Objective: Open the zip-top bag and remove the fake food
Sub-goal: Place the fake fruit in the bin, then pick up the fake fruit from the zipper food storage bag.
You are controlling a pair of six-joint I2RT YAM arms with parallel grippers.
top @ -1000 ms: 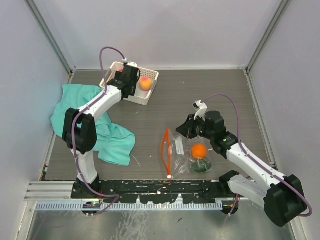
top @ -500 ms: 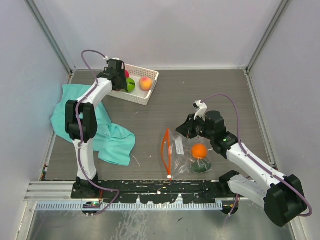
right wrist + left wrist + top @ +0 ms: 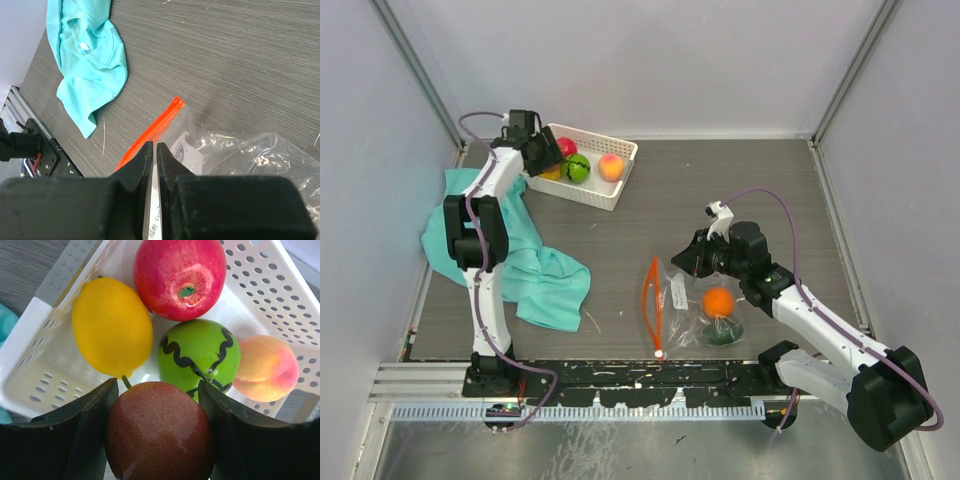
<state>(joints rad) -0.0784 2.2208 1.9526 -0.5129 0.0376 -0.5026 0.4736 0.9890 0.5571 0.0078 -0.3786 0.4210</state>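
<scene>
Zip-top bag [image 3: 688, 318], clear crinkly plastic, is lying on the grey wood-grain table [image 3: 750, 190]. Its orange-red zipper strip [image 3: 652, 298] is forming the bag's left edge, with the two halves parting into a narrow loop. Round orange plastic fruit [image 3: 719, 301] and dark green plastic fruit [image 3: 724, 332] are sitting inside, beside the small white label [image 3: 678, 292].

Right gripper [image 3: 680, 266] is leaning over the bag's far edge, jaws shut on nothing above the film at the label; the wrist view is showing only a sliver between the fingers.

Teal cloth [image 3: 535, 275] is lying crumpled to the left of the bag.

White perforated plastic basket [image 3: 605, 195] is standing well beyond the bag, to the far left. It is holding a red apple [image 3: 180, 275], a yellow lemon [image 3: 111, 325], a green fruit with black zigzag [image 3: 200, 357] and a peach [image 3: 267, 367].

Left gripper [image 3: 536, 153] is hovering over the basket's left end, well apart from the bag, its fingers grasping a brown-red plastic fruit [image 3: 160, 432] from both sides.
</scene>
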